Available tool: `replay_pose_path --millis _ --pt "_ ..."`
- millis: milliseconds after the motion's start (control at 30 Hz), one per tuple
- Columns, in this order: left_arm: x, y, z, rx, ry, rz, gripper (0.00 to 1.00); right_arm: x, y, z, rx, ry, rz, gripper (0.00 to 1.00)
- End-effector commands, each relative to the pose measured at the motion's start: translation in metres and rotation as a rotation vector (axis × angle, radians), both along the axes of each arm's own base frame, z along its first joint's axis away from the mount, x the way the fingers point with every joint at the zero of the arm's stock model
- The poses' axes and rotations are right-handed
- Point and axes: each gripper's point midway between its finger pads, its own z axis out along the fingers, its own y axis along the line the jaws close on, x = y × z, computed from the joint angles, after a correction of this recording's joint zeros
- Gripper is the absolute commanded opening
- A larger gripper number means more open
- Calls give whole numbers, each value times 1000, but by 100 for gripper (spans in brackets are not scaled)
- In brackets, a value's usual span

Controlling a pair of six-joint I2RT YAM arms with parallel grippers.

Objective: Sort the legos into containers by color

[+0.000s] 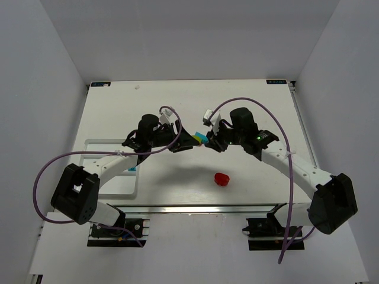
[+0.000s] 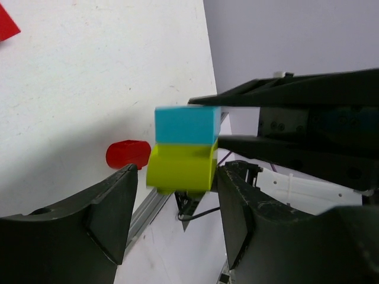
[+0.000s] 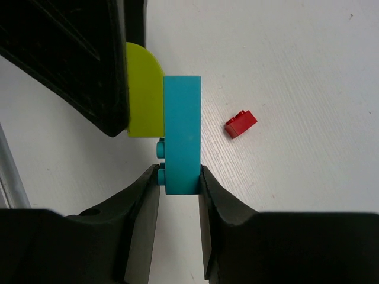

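A cyan brick (image 3: 182, 124) and a yellow-green brick (image 3: 145, 100) are stuck together and held above the table between the two arms (image 1: 201, 140). My right gripper (image 3: 180, 177) is shut on the cyan brick's lower end. My left gripper (image 2: 177, 177) straddles the yellow-green brick (image 2: 180, 167). One finger touches it, and a gap shows at the other finger (image 2: 115, 213). A small red brick (image 3: 240, 123) lies on the table beyond. The rounded red piece (image 1: 221, 178) lies nearer the front. The tray (image 1: 95, 142) sits at the left, partly under the left arm.
An aluminium rail (image 1: 195, 208) runs along the table's near edge between the arm bases. Purple cables (image 1: 41, 177) loop out from both arms. White walls close in the table on three sides.
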Motion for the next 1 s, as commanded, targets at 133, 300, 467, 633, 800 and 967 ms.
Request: replay_pose_path --millis 133,300,467,633,800,967 --pt "0 -8 35 -119 -108 -23 63 -15 11 8 49 8 79 0" --pt "-2 -8 32 -113 -101 -30 53 -16 12 8 56 7 81 0" --pt "-3 -7 28 -108 -91 -33 51 -9 9 7 43 -6 47 0" --pt "-4 -7 28 -107 -88 -34 55 -2 6 7 37 -25 5 0" --pt "-3 -7 26 -94 -82 -33 55 7 -1 6 26 -57 -52 0" --pt "-1 -8 22 -86 -72 -30 39 13 -5 9 32 -84 -94 0"
